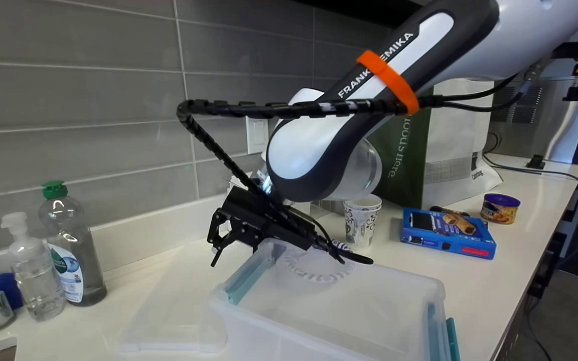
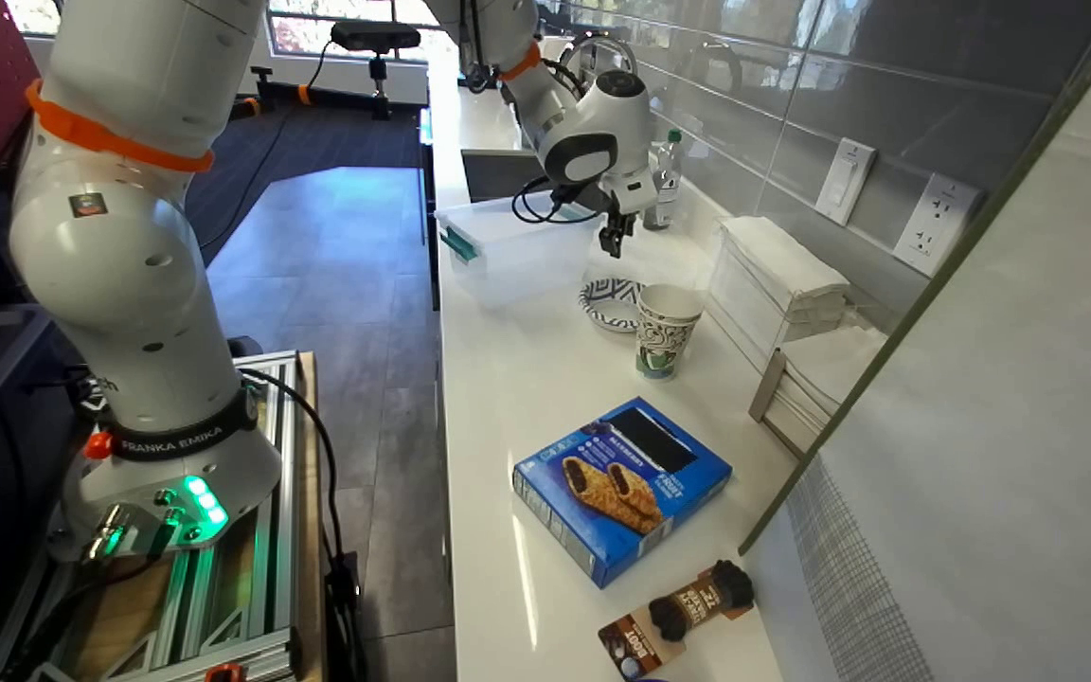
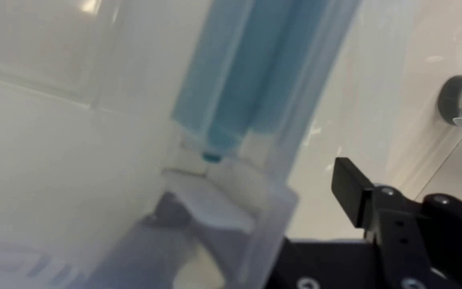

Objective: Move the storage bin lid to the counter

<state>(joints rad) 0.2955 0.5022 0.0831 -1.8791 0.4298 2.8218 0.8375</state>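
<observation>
The storage bin lid (image 1: 173, 313) is a flat translucent panel on the counter, between the bin and the backsplash in an exterior view. I cannot make it out clearly in the other views. The clear storage bin (image 1: 264, 326) is uncovered and has teal latches; it also shows in an exterior view (image 2: 527, 260) and the wrist view (image 3: 281, 172). My gripper (image 1: 234, 250) is open and empty, low beside the bin's back corner; it also shows in an exterior view (image 2: 613, 242). In the wrist view, the gripper (image 3: 299, 202) has one finger hidden behind the bin corner.
A soap bottle (image 1: 70, 255) and pump bottle (image 1: 35, 276) stand by the backsplash. Behind the bin are a patterned plate (image 2: 610, 308), a paper cup (image 2: 667, 332), a blue snack box (image 2: 621, 488) and a tall bag (image 1: 457, 145). A sink (image 2: 493, 175) lies beyond the bin.
</observation>
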